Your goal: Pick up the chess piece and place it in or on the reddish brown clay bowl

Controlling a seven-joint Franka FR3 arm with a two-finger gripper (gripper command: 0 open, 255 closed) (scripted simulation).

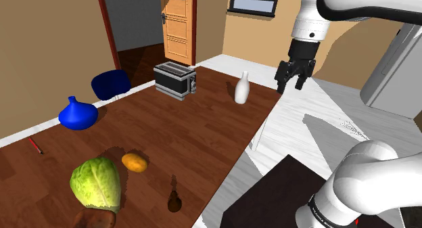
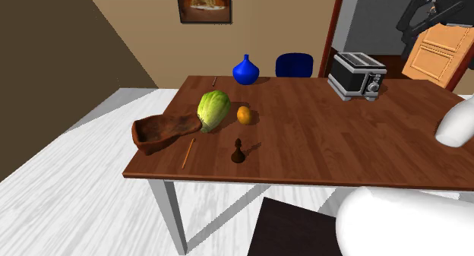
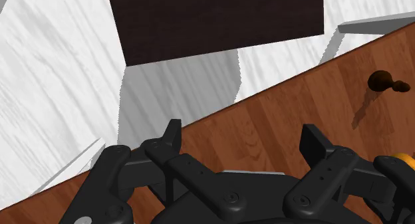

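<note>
Hand [image 1: 292, 75] released, fingers [image 3: 173, 133] apart and empty, high over the edge of the bench [image 1: 203, 125]; dark chess piece [image 1: 175, 200] stands upright near that same edge, well apart toward the shoulder view's lower left, with the reddish brown bowl [image 2: 150, 137] farther the same way.

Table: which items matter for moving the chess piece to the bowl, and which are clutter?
Job:
chess piece
brown bowl
gripper, open

Clutter:
lettuce
orange fruit
blue vase
toaster
white bottle
</note>
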